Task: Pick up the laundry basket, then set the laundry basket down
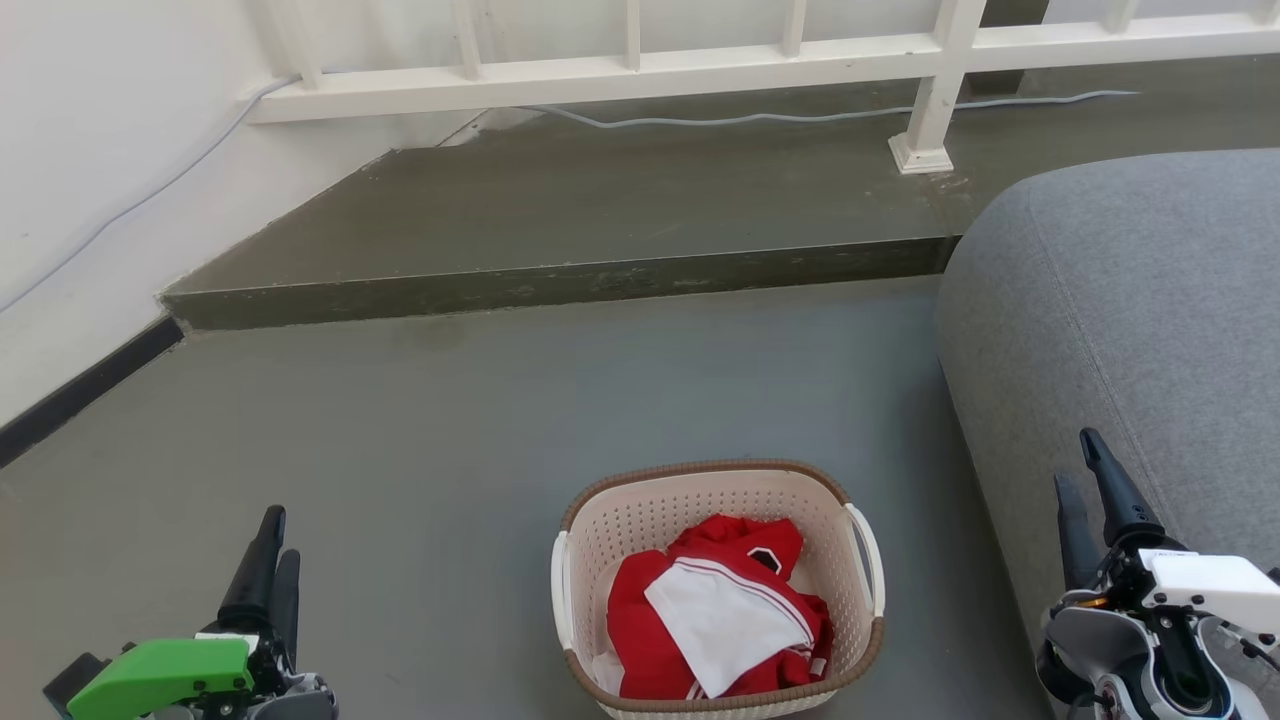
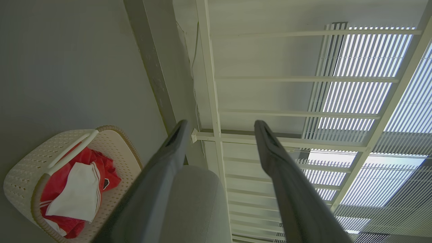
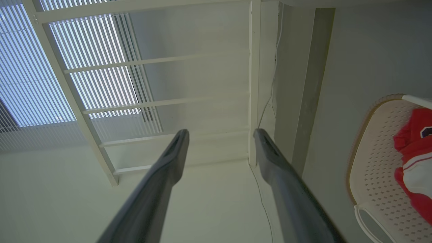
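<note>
The laundry basket (image 1: 640, 515) stands on the grey floor at the lower middle, cream with perforated walls, a brown rim and white side handles. Red and white clothing (image 1: 715, 620) lies inside it. My left gripper (image 1: 272, 535) is at the lower left, well to the basket's left, open and empty. My right gripper (image 1: 1082, 460) is at the lower right, apart from the basket, open and empty. The left wrist view has the basket (image 2: 23, 168) at its lower left, beside the open left gripper (image 2: 219, 130). In the right wrist view the basket (image 3: 374, 158) lies at the right edge, away from the open right gripper (image 3: 219, 133).
A grey sofa (image 1: 1130, 300) fills the right side, close to the basket and behind my right gripper. A raised concrete step (image 1: 560, 285) crosses the floor ahead, with a white railing (image 1: 930, 100) and a cable on it. A white wall (image 1: 90, 180) runs along the left.
</note>
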Motion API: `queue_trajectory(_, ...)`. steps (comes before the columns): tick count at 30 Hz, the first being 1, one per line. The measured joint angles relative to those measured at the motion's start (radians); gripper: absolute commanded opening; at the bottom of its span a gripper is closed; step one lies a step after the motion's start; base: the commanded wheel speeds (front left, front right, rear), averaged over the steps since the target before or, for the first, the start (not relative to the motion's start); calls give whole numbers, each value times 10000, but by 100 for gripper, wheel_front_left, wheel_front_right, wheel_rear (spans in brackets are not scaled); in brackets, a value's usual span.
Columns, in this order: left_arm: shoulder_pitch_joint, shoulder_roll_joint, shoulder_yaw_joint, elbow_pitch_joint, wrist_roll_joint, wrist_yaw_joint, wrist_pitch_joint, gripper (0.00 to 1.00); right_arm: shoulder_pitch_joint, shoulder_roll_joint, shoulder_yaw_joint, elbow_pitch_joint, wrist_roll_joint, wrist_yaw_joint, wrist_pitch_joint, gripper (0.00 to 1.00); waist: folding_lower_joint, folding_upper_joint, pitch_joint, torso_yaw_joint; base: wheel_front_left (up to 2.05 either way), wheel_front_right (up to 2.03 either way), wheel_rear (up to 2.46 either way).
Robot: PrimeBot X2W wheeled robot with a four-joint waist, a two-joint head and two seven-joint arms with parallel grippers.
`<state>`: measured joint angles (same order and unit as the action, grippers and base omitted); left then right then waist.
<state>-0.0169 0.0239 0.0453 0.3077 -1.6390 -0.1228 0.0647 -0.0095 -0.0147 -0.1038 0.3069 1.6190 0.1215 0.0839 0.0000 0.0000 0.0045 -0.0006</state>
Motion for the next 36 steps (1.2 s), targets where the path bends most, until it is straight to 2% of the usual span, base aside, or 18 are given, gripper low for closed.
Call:
queue_trajectory(12,-32,42,-364,-391,782,0,-454,100,-40,-52,290,-441,-449,0,-470,100,0,0,20,-8,0,0,0)
queue_trajectory(20,-37,378,-813,-550,1998,0,-767,100,-102,-529,784,-656,-1643,0,-874,100,0,0,43,-11,0,0,0)
queue_trajectory(27,-57,562,-940,-566,3204,0,-1011,100,-151,-765,1187,-677,-2778,0,-1175,100,0,0,67,-18,0,0,0)
queue_trajectory(36,-289,786,-1089,-872,5653,100,-1319,100,-270,-1032,1659,-683,-4445,-2,-1467,100,0,0,101,-9,0,0,0)
